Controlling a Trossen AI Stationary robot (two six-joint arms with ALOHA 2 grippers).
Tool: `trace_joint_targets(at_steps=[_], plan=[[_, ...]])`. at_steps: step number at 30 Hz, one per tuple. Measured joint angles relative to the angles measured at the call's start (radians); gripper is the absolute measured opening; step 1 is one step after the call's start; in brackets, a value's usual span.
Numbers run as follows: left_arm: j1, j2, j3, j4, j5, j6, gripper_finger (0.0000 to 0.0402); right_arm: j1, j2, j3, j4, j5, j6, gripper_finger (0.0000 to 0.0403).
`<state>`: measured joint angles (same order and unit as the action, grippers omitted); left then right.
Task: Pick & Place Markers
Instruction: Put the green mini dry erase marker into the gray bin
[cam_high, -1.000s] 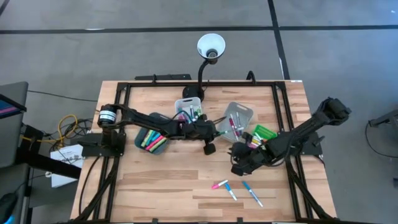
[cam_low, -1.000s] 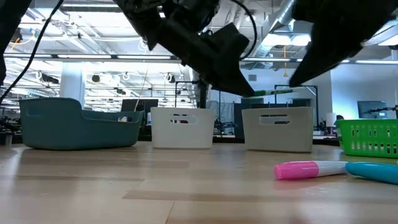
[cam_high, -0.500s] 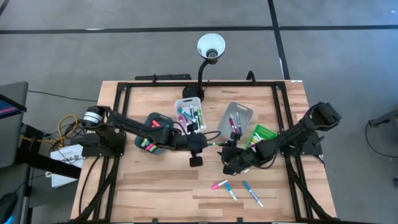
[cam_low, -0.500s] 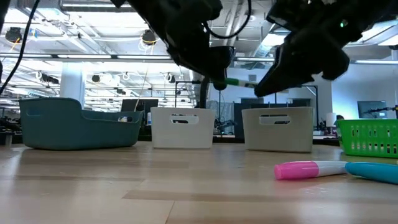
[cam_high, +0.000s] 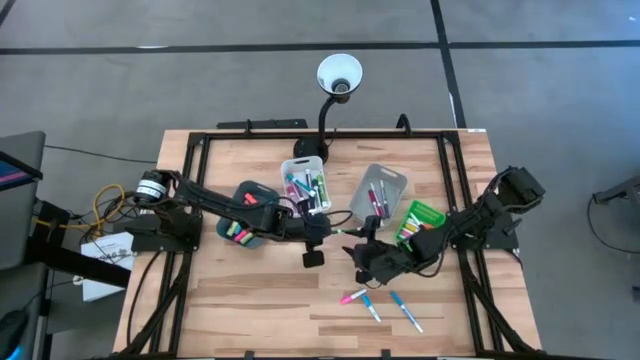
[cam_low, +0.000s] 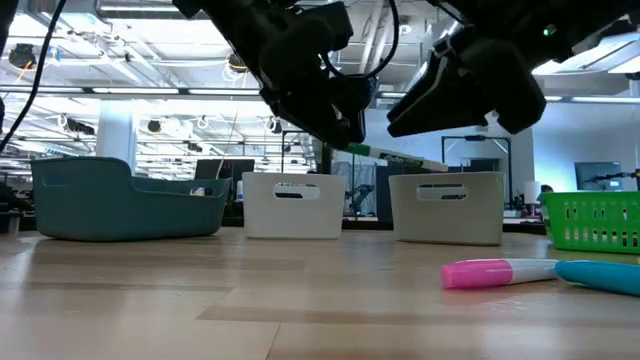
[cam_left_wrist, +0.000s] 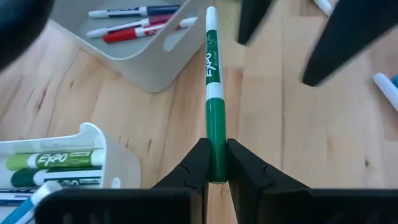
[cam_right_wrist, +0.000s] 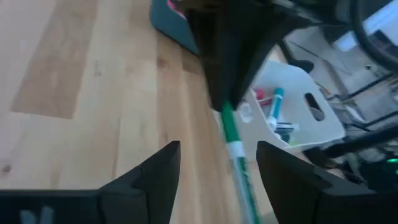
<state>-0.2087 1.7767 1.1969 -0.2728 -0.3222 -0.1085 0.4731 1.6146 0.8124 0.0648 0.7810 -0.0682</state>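
High view: left gripper (cam_high: 322, 231) pinches green marker (cam_high: 342, 232) by one end; barrel runs level toward right gripper (cam_high: 362, 252).

Left wrist view: marker (cam_left_wrist: 212, 93) points straight out from pinching fingers (cam_left_wrist: 194, 167).

Right wrist view: fingers (cam_right_wrist: 146, 174) spread, marker (cam_right_wrist: 235, 152) between them, untouched.

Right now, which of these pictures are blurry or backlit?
Low view: both arms are dark silhouettes against bright ceiling lights. Right wrist view: the green marker is soft and the far bins are blurred. Left wrist view: that marker is sharp, the right claw blurred.

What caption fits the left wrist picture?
Left gripper pinches a green marker above the table, near the open right gripper.
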Motion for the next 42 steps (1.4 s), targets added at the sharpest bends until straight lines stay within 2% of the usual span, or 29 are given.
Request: trace_joint_targets(at_steps=[12,26,31,37,42], plan=[[-0.047,-0.004,0.000,0.035,-0.013,0.051,0.0036,-0.080,0.027,0.000,-0.063,-0.061,0.119,0.0159],[-0.019,-0.004,0.000,0.029,-0.016,0.052,0.0051,-0.064,0.024,0.000,-0.061,-0.087,0.066,0.0027],[-0.020,-0.004,0.000,0.031,-0.020,0.052,0.0055,-0.064,0.024,0.000,-0.060,-0.087,0.067,0.0027],[-0.019,-0.004,0.000,0.037,-0.033,0.050,0.0092,-0.063,0.024,0.000,-0.061,-0.074,0.120,0.0050],[-0.020,-0.004,0.000,0.042,-0.073,0.050,0.0121,-0.064,0.024,0.000,-0.091,-0.021,0.150,0.0029]])
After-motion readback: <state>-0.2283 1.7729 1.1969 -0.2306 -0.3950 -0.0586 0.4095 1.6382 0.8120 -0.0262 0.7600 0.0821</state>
